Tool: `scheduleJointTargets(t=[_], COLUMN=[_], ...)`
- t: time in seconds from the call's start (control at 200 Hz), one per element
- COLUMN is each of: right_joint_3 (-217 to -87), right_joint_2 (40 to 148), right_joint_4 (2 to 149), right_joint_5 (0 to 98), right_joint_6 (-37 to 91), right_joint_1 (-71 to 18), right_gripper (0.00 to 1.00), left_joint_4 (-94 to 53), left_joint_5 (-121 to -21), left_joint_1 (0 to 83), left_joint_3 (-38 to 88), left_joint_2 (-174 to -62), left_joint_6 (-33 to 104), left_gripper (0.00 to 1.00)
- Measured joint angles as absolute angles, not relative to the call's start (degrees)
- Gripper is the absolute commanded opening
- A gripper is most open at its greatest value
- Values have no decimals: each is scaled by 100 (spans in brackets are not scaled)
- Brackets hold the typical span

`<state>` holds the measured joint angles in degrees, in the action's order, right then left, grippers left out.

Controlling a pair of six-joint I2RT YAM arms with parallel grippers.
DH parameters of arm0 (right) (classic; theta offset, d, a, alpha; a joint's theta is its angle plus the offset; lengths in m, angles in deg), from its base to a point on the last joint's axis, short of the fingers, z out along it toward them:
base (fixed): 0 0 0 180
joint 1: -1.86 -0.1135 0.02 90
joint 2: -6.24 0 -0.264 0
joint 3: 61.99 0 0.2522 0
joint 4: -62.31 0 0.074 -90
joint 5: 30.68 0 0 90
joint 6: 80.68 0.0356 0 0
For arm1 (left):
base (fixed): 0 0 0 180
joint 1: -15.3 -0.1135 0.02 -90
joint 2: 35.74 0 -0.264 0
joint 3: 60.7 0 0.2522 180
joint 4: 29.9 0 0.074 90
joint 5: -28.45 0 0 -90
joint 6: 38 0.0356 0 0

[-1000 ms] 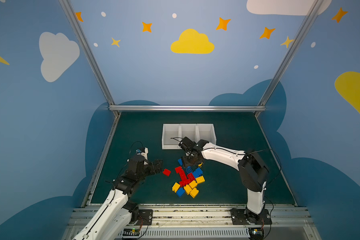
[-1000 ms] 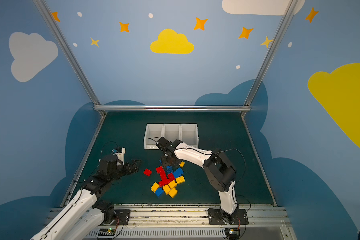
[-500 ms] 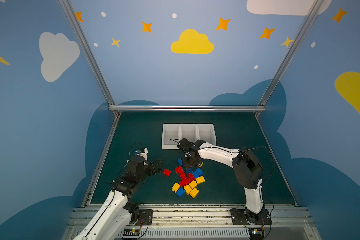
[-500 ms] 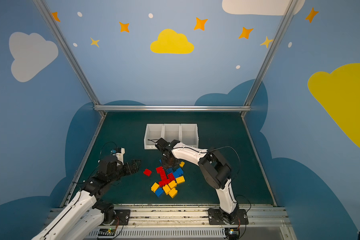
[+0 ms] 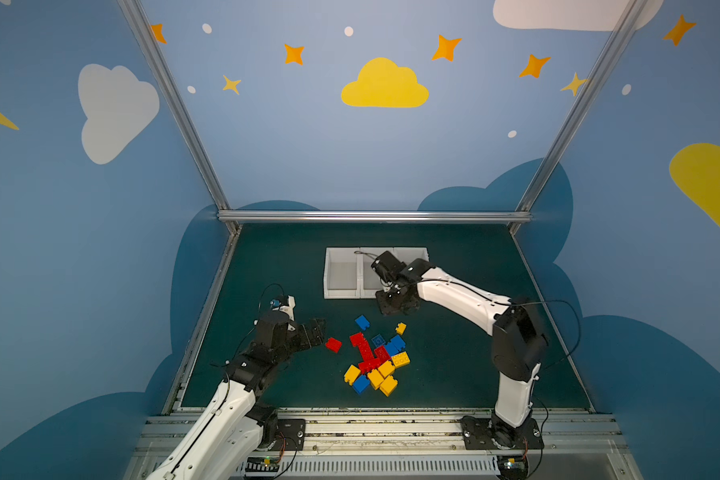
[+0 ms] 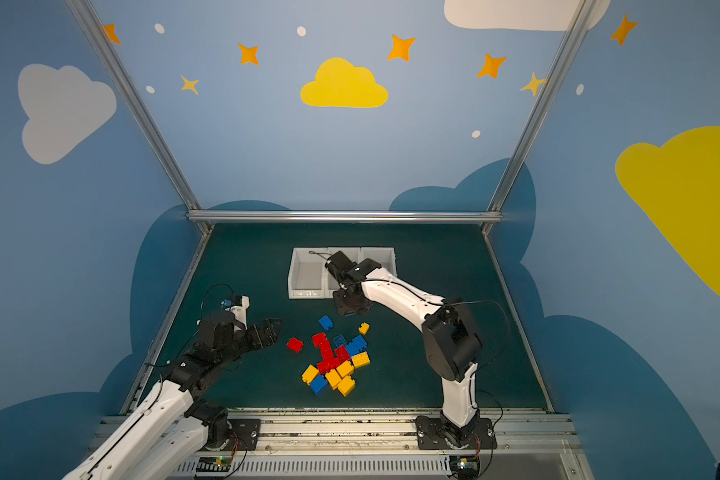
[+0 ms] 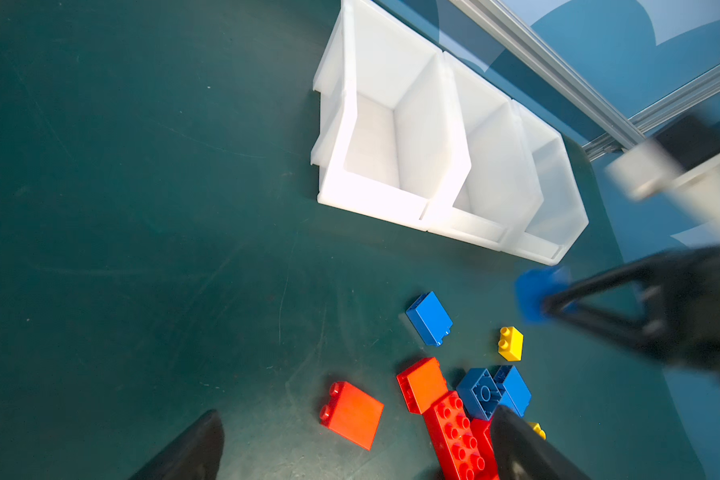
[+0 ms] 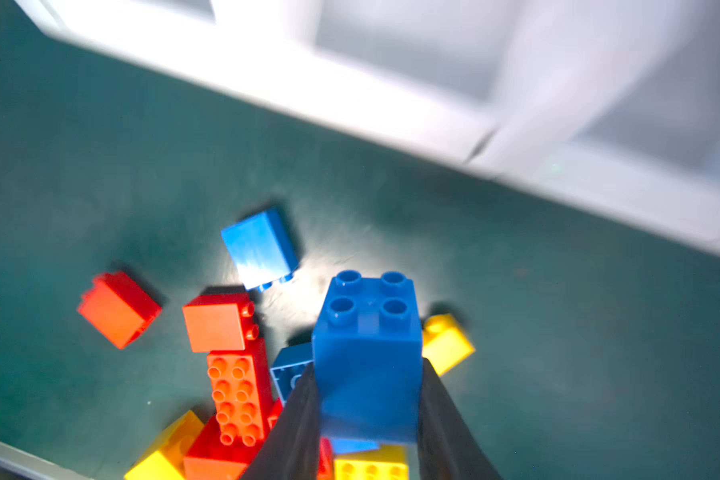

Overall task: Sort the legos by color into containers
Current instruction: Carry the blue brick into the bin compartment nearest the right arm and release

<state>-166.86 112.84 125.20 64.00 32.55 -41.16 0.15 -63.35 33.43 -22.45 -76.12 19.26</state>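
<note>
One blue brick (image 8: 366, 353) sat pinched in my right pincer (image 8: 368, 415), lifted off the tabletop (image 5: 454, 374) between the loose pile (image 5: 377, 361) and the three white bins (image 5: 341, 291), all of which looked empty. I judged the carry under way; next it needed a bin chosen and a release above it. My left pincer (image 5: 314, 330) hung spread beside a lone red brick (image 5: 333, 344).

Both top views look down steeply from high at the front, taking in the whole green mat (image 5: 267, 266), both arms and the white bins (image 6: 306, 274). The left wrist view sits low, looking across the lego pile (image 7: 466, 407) towards the bins. The right wrist view is closest, over the same pile.
</note>
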Motion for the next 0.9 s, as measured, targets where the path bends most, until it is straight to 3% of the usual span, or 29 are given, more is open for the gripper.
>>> scheduleJointTargets(t=[0.24, 0.496, 0.901], right_joint_3=[-17422, -17993, -18032], right_joint_2=[11435, 12548, 12613], right_joint_4=[12509, 12740, 12819], right_joint_5=[6483, 6341, 6274], right_joint_6=[2678, 2750, 2859], right_joint_1=[-2925, -2621, -2556], right_gripper=[24, 25, 51], left_joint_4=[20, 48, 48], left_joint_5=[-6333, -6351, -6408], left_joint_1=[3348, 3372, 3387], left_joint_3=[-2315, -2383, -2404], left_joint_2=[-7610, -7540, -7551], left_joint_6=[1802, 1690, 1605], left_gripper=[100, 99, 99])
